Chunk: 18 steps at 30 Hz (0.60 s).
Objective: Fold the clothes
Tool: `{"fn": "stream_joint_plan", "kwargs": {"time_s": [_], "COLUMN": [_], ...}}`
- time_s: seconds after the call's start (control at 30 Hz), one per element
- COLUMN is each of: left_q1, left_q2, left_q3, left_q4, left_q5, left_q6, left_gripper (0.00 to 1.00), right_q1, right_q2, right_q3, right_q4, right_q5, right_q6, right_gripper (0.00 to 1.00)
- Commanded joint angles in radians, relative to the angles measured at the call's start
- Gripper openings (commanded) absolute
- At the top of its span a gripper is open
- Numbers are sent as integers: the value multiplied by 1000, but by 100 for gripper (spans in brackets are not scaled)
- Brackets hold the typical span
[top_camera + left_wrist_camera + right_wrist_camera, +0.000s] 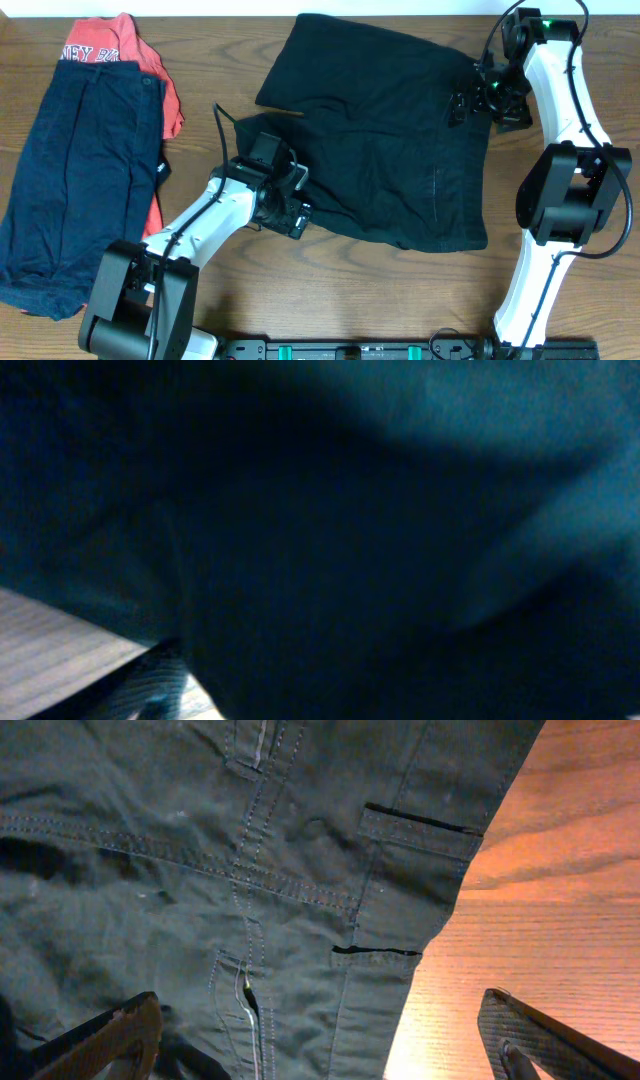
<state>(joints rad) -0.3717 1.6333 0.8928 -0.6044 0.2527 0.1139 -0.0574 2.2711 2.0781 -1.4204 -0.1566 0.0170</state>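
Black shorts (380,140) lie spread across the middle of the table. My left gripper (295,212) is at their lower left edge. In the left wrist view dark cloth (380,530) fills the frame; one finger shows far out at the lower left and the other is hidden under the cloth, so the jaws look open. My right gripper (468,102) is open over the waistband at the shorts' right edge. In the right wrist view its fingers (320,1055) straddle the zipper and the cloth edge (300,890), with bare wood to the right.
At the left, navy trousers (80,170) lie on a red printed shirt (135,55). A black cable (225,122) loops beside the left arm. A black mounting rail runs just below the arm bases.
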Motion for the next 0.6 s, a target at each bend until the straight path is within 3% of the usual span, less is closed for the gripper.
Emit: {"fn": "stream_joint_plan", "kwargs": {"time_s": [0.0, 0.07, 0.2, 0.27, 0.4, 0.57], "left_q1": [2, 2, 2, 2, 2, 2], "left_q2": [5, 5, 5, 5, 5, 5], "left_q3": [-4, -3, 36, 79, 164, 210], "left_q4": [1, 2, -43, -98, -207, -255], "left_q5": [-41, -68, -133, -191, -293, -341], "left_q6": [-5, -31, -76, -102, -127, -127], "left_gripper": [76, 61, 53, 42, 7, 6], "right_q1": [13, 13, 13, 13, 13, 13], "right_q2": [-21, -21, -21, -21, -21, -21], "right_q3": [14, 14, 14, 14, 14, 14], "right_q4": [2, 3, 10, 13, 14, 15], "right_q5": [2, 2, 2, -2, -5, -5], "right_q6": [-14, -15, -14, -14, -14, -14], "right_gripper": [99, 99, 99, 99, 99, 99]}}
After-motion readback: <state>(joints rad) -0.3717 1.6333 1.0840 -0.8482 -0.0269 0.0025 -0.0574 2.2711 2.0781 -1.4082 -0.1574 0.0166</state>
